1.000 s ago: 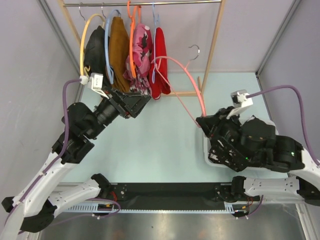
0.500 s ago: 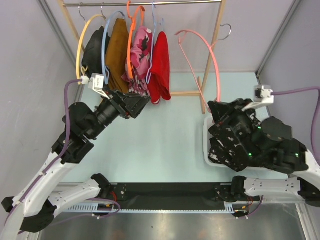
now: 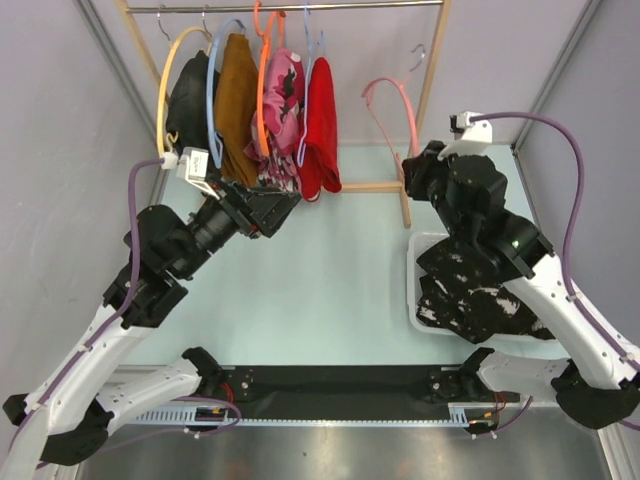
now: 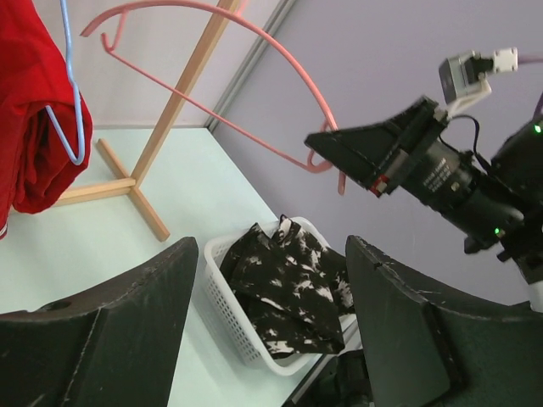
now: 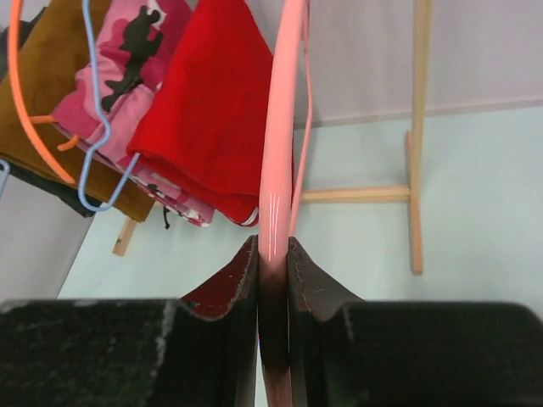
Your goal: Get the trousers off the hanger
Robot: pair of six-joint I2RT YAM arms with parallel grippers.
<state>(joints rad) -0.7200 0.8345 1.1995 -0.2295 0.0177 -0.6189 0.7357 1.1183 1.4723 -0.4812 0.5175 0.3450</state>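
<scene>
The red trousers point(image 3: 320, 130) hang folded over a light blue hanger on the rack; they also show in the left wrist view point(image 4: 30, 127) and the right wrist view point(image 5: 212, 119). The black trousers with white splotches point(image 3: 470, 290) lie in the white basket point(image 3: 413, 300), also seen in the left wrist view point(image 4: 293, 288). My right gripper point(image 3: 412, 165) is shut on an empty pink hanger point(image 3: 390, 100), the rod pinched between its fingers point(image 5: 271, 246). My left gripper point(image 3: 285, 200) is open and empty just below the hanging garments, its jaws wide apart point(image 4: 271, 246).
A wooden rack point(image 3: 425, 90) stands at the back. On it hang a dark garment on a yellow hanger point(image 3: 188, 95), a mustard-brown garment point(image 3: 238, 100) and a pink floral garment point(image 3: 282, 95). Grey walls close in both sides.
My right arm has carried the pink hanger back toward the rack's right post. My left arm has not moved.
</scene>
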